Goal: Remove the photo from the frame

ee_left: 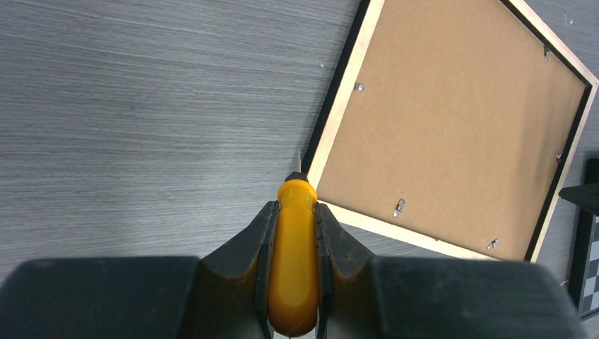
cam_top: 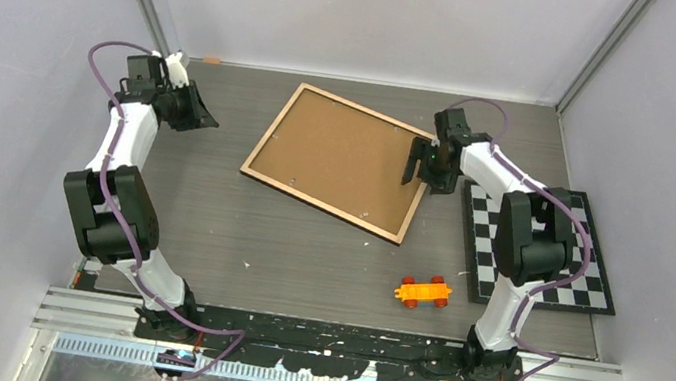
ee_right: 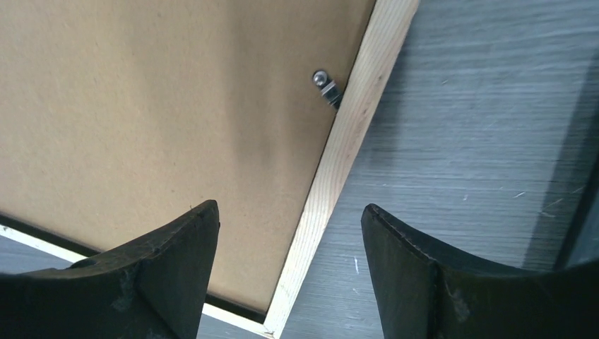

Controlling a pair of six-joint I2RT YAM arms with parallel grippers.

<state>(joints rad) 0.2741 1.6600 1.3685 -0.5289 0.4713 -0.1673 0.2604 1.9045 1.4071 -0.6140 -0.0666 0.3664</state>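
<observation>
The frame (cam_top: 338,160) lies face down mid-table, showing its brown back board (ee_right: 176,106) and light wooden rim (ee_right: 346,162). The photo is hidden beneath the board. Small metal tabs (ee_right: 325,86) hold the board at the rim. My right gripper (cam_top: 414,162) hovers over the frame's right edge near its far corner. It is open (ee_right: 289,208), one finger over the board, the other over the table, with nothing between them. My left gripper (cam_top: 195,117) is at the back left, apart from the frame (ee_left: 452,134). It is shut (ee_left: 295,208) on a yellow-handled tool (ee_left: 295,261) whose tip points toward the frame's corner.
A black-and-white checkerboard mat (cam_top: 548,247) lies to the right, partly under the right arm. An orange toy car (cam_top: 424,291) sits in front of the frame's near corner. Grey walls close in the table on three sides.
</observation>
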